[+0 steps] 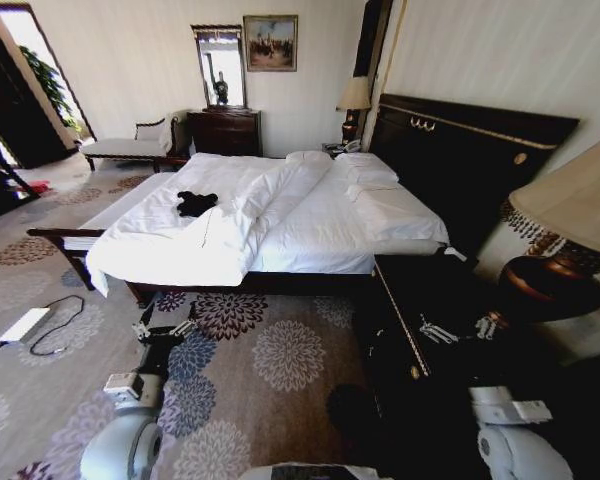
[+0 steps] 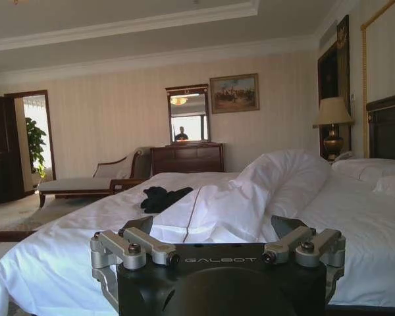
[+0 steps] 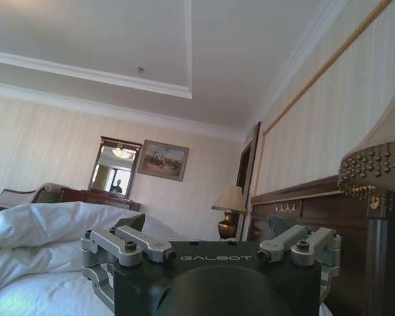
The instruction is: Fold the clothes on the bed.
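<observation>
The clothes (image 1: 195,203) are one crumpled black heap on the white bed (image 1: 320,235), near its foot on the left side. In the left wrist view the black clothes (image 2: 163,197) lie on the bed (image 2: 362,224) just left of the folded-back duvet. My left gripper (image 1: 163,328) hangs open over the carpet, short of the bed's near edge and well apart from the clothes. It also appears from the wrist as the left gripper (image 2: 214,230). My right gripper (image 1: 458,330) is open above the dark bedside table, empty, and appears from its own wrist as the right gripper (image 3: 207,227).
A dark bedside table (image 1: 420,300) and a large lamp (image 1: 565,230) stand close on the right. The white duvet (image 1: 245,215) is bunched along the bed's middle. A white box with a black cable (image 1: 40,325) lies on the flowered carpet at left. A chaise (image 1: 130,145) and dresser (image 1: 225,130) stand behind.
</observation>
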Robot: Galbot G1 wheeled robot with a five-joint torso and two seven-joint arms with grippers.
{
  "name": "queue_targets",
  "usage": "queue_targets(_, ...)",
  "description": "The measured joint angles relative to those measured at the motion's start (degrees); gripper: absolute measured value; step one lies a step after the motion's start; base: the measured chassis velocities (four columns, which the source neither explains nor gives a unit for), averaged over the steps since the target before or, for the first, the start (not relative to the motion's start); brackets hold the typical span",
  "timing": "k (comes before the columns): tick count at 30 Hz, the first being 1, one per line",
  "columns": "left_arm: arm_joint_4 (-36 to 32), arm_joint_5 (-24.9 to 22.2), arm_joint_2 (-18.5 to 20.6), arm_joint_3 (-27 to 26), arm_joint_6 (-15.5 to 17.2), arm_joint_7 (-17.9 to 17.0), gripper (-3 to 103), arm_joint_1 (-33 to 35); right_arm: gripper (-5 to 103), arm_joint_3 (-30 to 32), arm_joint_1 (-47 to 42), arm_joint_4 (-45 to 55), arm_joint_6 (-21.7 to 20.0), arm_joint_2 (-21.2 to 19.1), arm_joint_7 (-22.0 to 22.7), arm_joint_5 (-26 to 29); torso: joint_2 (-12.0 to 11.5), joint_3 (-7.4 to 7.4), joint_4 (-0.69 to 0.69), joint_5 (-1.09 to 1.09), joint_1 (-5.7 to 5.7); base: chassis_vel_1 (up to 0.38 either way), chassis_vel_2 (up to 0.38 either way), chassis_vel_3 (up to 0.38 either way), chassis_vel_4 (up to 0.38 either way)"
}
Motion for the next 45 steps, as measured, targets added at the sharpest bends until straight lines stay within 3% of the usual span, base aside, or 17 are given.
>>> queue_targets(9,0.38,2.73,-0.06,0.88,0.81,0.06,100,-0.02,100,1.19,-0.75,0.46,-4.22,-0.05,3.95,-1.34,0.0,0.0,0.0,0.0,0.0,0.0,0.0,0.0,0.0)
queue_targets(15,-1.43,-1.58,-0.1,1.56,-3.59,1.81,100,-0.74,100,1.43,-1.46,1.71,-6.35,-0.48,5.19,-0.87,0.0,0.0,0.0,0.0,0.0,0.0,0.0,0.0,0.0)
queue_targets(19,-2.22,-3.33,0.09,1.42,-4.5,2.38,100,-0.99,100,1.33,-1.53,2.24,-6.69,-0.46,5.21,-0.39,0.0,0.0,0.0,0.0,0.0,0.0,0.0,0.0,0.0)
queue_targets(45,-2.33,-1.03,-0.84,1.85,-5.67,3.1,100,0.77,100,-0.56,-1.19,1.45,-6.55,-0.06,5.06,0.5,0.0,0.0,0.0,0.0,0.0,0.0,0.0,0.0,0.0)
